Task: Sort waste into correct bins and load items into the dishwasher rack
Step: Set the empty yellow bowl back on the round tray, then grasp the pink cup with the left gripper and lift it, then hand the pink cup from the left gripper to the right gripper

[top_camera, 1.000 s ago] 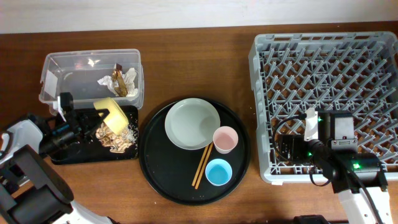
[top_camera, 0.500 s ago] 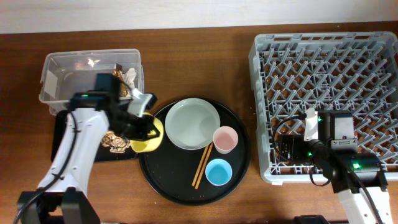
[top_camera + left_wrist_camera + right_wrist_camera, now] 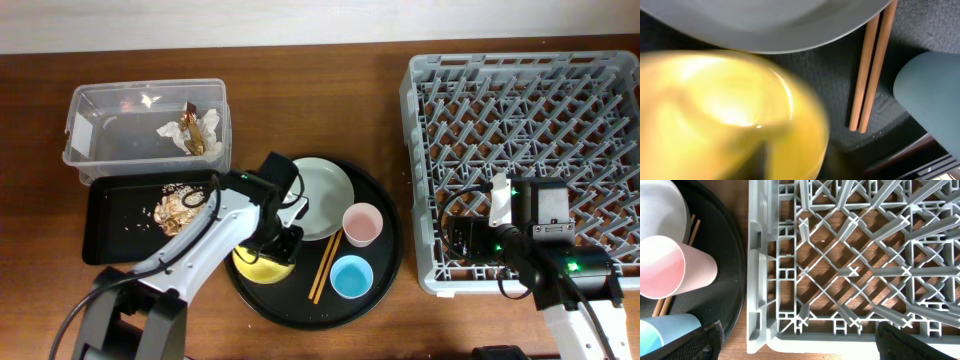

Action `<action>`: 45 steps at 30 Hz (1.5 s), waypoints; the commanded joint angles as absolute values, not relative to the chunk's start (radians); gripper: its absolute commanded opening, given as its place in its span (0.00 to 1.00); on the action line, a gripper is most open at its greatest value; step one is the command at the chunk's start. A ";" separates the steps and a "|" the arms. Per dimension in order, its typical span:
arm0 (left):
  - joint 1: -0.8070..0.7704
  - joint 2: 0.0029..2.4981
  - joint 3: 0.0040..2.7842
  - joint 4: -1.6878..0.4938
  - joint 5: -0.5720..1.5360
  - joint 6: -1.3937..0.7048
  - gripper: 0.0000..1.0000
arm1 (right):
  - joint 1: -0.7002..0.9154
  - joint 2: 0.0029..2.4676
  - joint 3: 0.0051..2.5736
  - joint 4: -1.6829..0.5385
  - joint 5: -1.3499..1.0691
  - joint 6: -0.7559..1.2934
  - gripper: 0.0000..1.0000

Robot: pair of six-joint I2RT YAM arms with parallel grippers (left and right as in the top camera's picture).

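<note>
Two kinds of waste look sorted: the crumpled tissue with its gold-brown wrapper lies at the right end of the clear plastic tub, and the crumbly food scraps lie in the shallow black rectangular tray just in front of it. Five items are left to load, and none is in the dishwasher rack, whose pegs hold nothing. All five are on or just over the round black tray. The small yellow bowl is at its left front, under the left gripper, though the wrist view is too blurred to be sure whether the gripper is pinching the bowl's rim; whether the bowl rests or hangs cannot be told. The grey-white plate sits at the back of the tray. The pink cup stands upright just beside the plate's right edge, and the light-blue cup stands upright in front of it. The wooden chopsticks lie paired between bowl and cups. The right gripper hangs over the rack's near left corner, fingers spread wide, holding nothing.
</note>
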State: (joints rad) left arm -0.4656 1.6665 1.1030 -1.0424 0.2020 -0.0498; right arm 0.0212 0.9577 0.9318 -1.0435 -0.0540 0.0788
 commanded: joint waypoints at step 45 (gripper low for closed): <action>-0.426 1.801 1.470 -0.602 1.340 -0.224 0.00 | -0.117 1.185 0.952 -0.791 -1.285 -0.184 0.98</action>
State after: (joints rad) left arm -0.4103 1.8256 1.4532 -0.6052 1.3090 -0.1780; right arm -0.1139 1.1660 0.9344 -0.8062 -1.2346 -0.1654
